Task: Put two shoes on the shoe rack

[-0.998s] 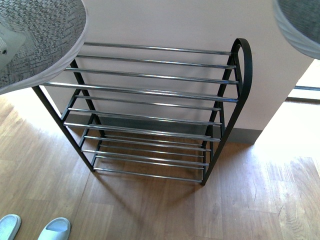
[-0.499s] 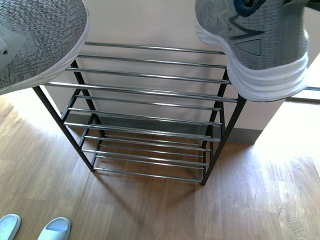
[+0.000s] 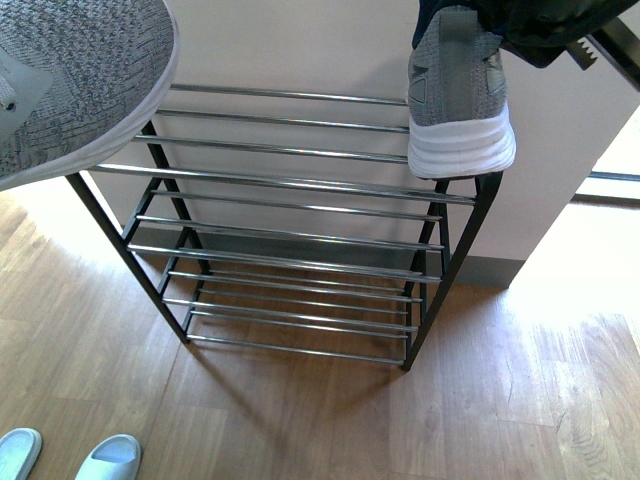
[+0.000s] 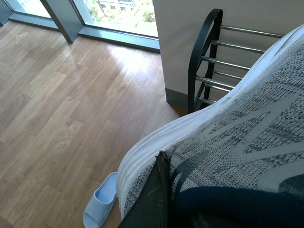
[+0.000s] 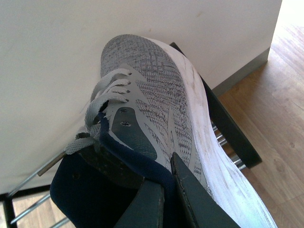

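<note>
Front view shows your right sneaker (image 3: 460, 100) at the right edge of the shoe rack (image 3: 300, 185), top tier, open rods beside it; left sneaker (image 3: 80, 80) hangs by the left edge. Only wrist views show right gripper (image 5: 166, 190) and left gripper (image 4: 171, 204) pinching navy collars.

**Rack and floor**

A shoe rack (image 3: 300, 185) with a black metal frame and tiers of thin chrome rods is stood on a wooden plank floor (image 3: 300, 420), its back set close against a pale wall (image 3: 300, 50). At the right end of the top tier a grey sneaker (image 3: 458, 110) is seen, heel outward, its white sole over the front rods. Whether the sole is touching them cannot be told. A pair of pale blue slides (image 3: 108, 460) is laid on the floor, well apart from the rack.
</note>
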You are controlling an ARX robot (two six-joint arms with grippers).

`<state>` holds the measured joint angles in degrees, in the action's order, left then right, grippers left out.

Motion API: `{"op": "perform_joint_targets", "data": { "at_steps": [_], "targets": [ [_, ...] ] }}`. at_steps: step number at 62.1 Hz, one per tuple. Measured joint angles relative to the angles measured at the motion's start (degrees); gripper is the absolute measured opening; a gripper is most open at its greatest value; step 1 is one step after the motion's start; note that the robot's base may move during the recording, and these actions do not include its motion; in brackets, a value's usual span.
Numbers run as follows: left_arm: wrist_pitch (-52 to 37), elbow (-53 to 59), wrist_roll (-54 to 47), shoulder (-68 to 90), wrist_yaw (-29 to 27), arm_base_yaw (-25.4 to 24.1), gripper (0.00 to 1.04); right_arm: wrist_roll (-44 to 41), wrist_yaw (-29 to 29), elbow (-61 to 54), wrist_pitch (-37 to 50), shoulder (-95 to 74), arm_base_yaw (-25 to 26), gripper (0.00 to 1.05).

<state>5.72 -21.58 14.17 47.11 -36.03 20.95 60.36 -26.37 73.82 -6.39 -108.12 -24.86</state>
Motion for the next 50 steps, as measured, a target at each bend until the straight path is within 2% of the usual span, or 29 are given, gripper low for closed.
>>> {"op": "perform_joint_targets", "data": {
  "at_steps": [13, 23, 50],
  "targets": [
    [0.0, -0.02, 0.0, 0.0, 0.0, 0.0, 0.02, -1.33, -0.26, 7.37, -0.66, -6.36, 2.47, 0.01],
    [0.0, 0.0, 0.0, -0.02, 0.02, 0.0, 0.02, -1.29, 2.16, 8.92, -1.92, -7.04, 3.28, 0.01],
    [0.0, -0.02, 0.0, -0.02, 0.0, 0.0, 0.02, 0.5, 5.22, 7.96, -0.09, -4.79, 1.4, 0.01]
  ]
}}
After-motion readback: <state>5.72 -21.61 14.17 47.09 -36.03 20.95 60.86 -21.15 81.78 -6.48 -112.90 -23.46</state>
